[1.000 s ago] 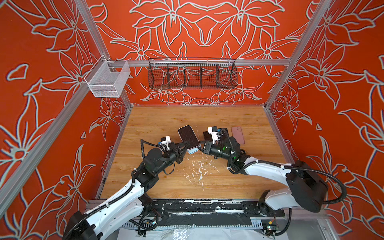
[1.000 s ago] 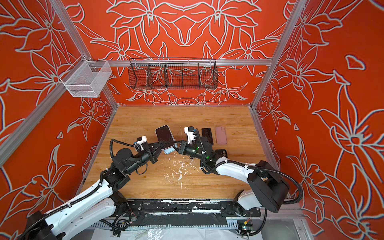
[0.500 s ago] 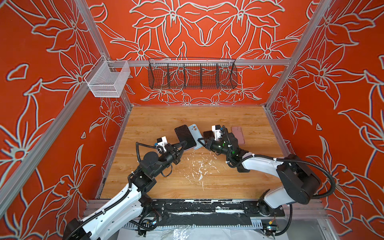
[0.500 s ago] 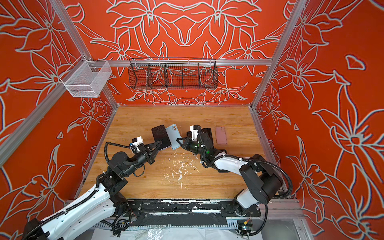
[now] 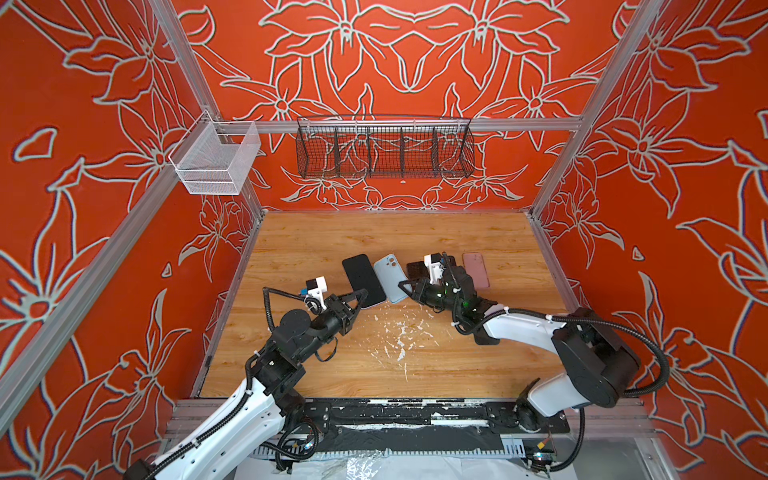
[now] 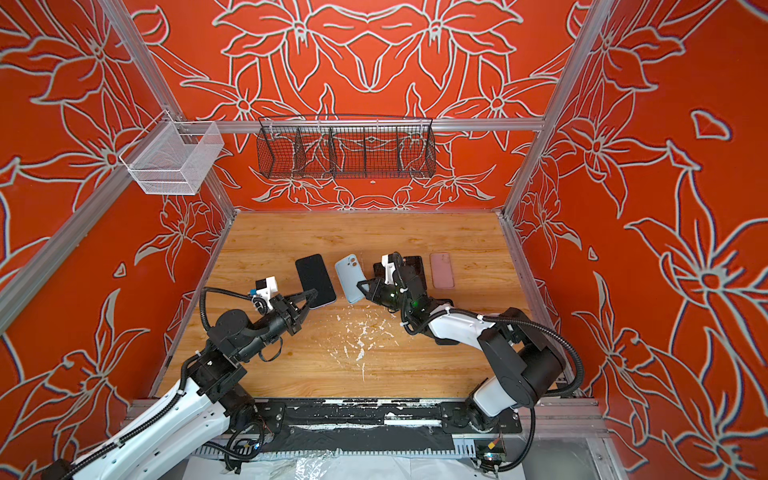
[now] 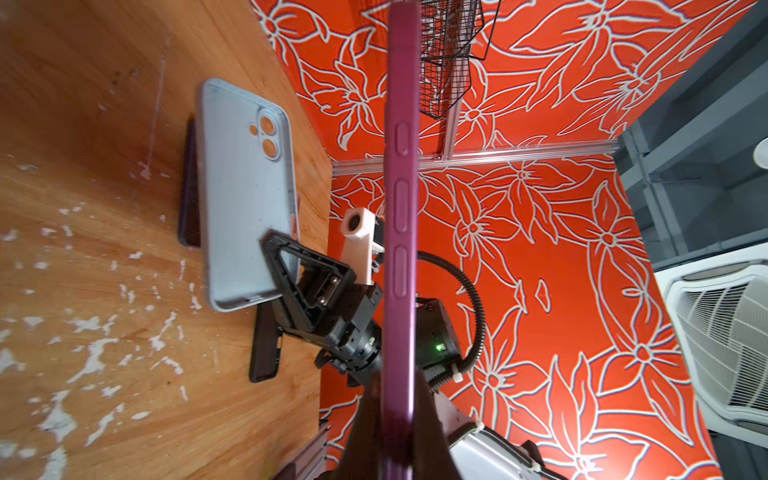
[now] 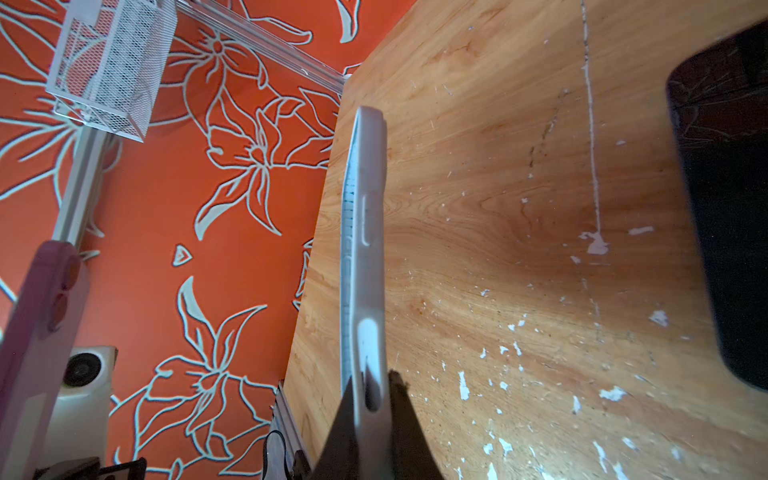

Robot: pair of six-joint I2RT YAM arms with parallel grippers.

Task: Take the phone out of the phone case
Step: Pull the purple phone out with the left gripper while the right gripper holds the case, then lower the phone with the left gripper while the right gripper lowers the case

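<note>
Since a second ago the pair has split and drawn apart: your left gripper [image 5: 360,296] pinches the near end of the phone [image 5: 364,280], with bare table [image 5: 332,357] open towards the left wall. Across a narrow gap to the right, the right gripper [image 5: 404,287] pinches the empty case [image 5: 390,277] by its near end, and a black item [image 5: 414,269] crowds that side

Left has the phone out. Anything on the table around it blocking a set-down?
Nothing visible. The phone, in the left gripper, has bare table to its left in both top views. The blue case, in the right gripper, is beside it but apart.
</note>
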